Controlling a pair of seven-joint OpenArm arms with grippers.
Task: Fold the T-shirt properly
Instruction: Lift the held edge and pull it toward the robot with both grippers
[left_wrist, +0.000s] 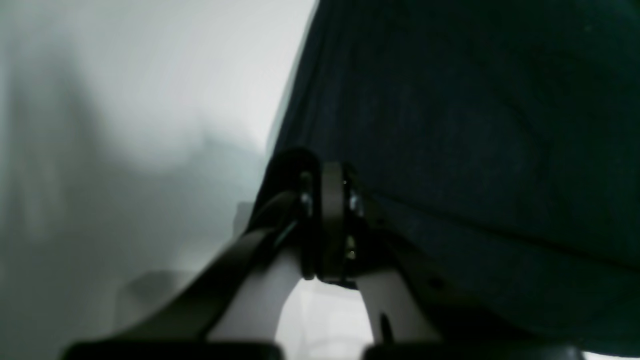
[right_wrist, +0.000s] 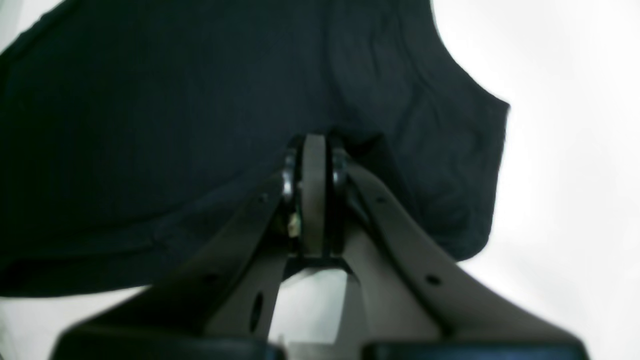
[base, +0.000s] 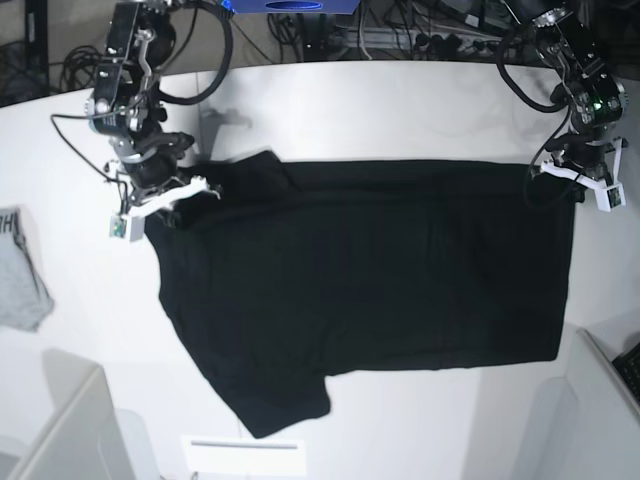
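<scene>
A black T-shirt lies partly on the white counter, its far edge held up by both tools, plain side up, occupying most of the central surface. Its nearest part is one short sleeve, which juts toward the near edge left of centre. At the far left edge of the counter lies a small grey garment, well apart from the T-shirt. Farther back, the right tool is at the T-shirt's far left corner, by the second sleeve; the right wrist view shows its jaws pressed together and clamped on a gathered fold of the black cloth. The left tool is at the far right corner, its jaws likewise together and pinching the cloth's edge. Cables lie beyond the counter's far edge.
</scene>
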